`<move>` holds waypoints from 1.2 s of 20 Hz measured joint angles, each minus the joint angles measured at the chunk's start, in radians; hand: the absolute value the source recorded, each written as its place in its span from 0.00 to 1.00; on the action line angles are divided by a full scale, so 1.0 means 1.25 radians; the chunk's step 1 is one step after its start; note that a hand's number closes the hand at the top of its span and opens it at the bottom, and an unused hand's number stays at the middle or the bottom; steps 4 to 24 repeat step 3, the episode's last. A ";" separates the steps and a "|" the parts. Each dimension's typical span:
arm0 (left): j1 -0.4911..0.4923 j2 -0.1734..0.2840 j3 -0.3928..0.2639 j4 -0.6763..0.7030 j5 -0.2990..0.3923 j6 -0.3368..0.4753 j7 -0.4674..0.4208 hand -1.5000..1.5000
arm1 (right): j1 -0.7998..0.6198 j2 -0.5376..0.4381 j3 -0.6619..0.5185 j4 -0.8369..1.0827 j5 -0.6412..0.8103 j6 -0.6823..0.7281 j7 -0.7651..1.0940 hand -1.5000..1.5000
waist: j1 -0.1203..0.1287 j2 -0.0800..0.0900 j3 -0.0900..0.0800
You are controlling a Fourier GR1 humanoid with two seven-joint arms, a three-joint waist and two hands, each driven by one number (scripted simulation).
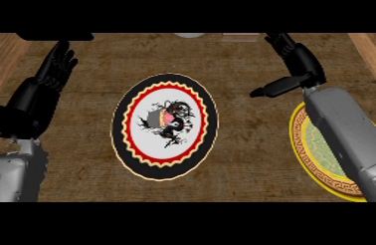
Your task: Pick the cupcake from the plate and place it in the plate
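Sitting at the middle of the black-rimmed plate [143,162], the cupcake [160,120] is seen well apart from the right hand [294,64], released, fingers straight. The yellow plate [308,164] is partly hidden by its forearm. The left hand [55,67] rests open at left.

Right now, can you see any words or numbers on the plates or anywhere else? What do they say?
None: no words, letters or numbers show anywhere.
Black plate: only a zigzag ring and a black swirly drawing, no writing.
Cupcake: no label.
Yellow plate: only a key-pattern border, partly hidden under the right forearm.
Counter: plain wood grain, no signs.
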 measured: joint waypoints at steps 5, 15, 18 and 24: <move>-0.006 -0.006 -0.006 -0.004 -0.009 0.004 0.008 0.50 | 0.000 -0.012 -0.020 0.032 0.031 0.019 -0.043 0.00 | 0.001 0.000 0.000; -0.006 -0.006 -0.006 -0.004 -0.009 0.004 0.008 0.50 | 0.000 -0.012 -0.020 0.032 0.031 0.019 -0.043 0.00 | 0.001 0.000 0.000; -0.006 -0.006 -0.006 -0.004 -0.009 0.004 0.008 0.50 | 0.000 -0.012 -0.020 0.032 0.031 0.019 -0.043 0.00 | 0.001 0.000 0.000; -0.006 -0.006 -0.006 -0.004 -0.009 0.004 0.008 0.50 | 0.000 -0.012 -0.020 0.032 0.031 0.019 -0.043 0.00 | 0.001 0.000 0.000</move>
